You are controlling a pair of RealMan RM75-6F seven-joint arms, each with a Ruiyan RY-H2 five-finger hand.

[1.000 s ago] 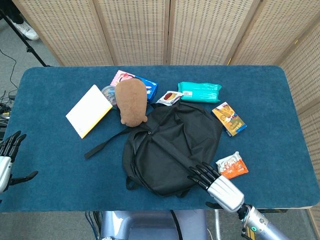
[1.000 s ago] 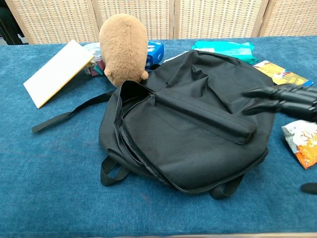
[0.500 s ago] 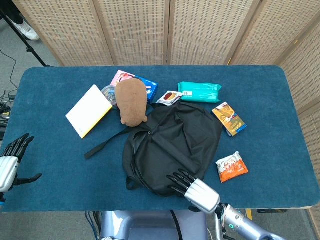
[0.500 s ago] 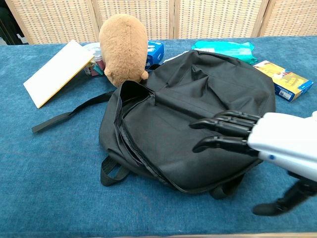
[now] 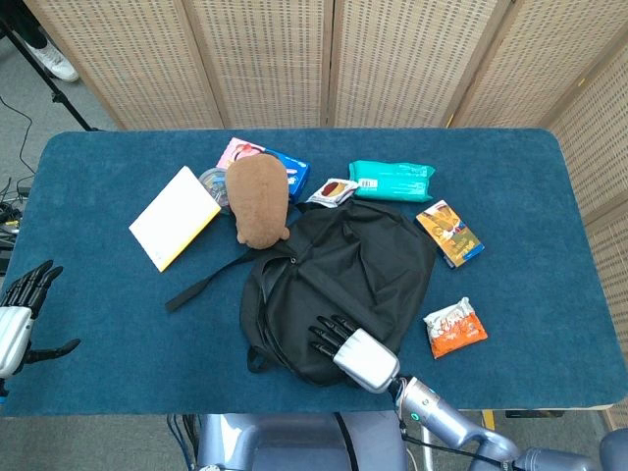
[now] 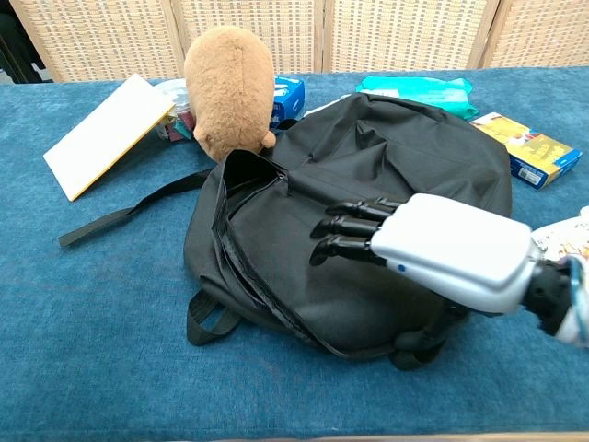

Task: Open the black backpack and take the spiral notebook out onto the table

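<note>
Backpack (image 5: 339,285), black, lies flat at frame centre, its zipper side facing lower left. At far left edge the left hand (image 5: 18,316) hovers empty, fingers spread. Lower centre, the right hand (image 5: 343,345) reaches over the bag, fingers extended, grasping nothing, probably seeking the zipper.

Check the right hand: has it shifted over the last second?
Yes. The right hand has swept leftward across the black backpack, away from the orange snack packet it was beside, its fingers now over the bag's middle.
</note>
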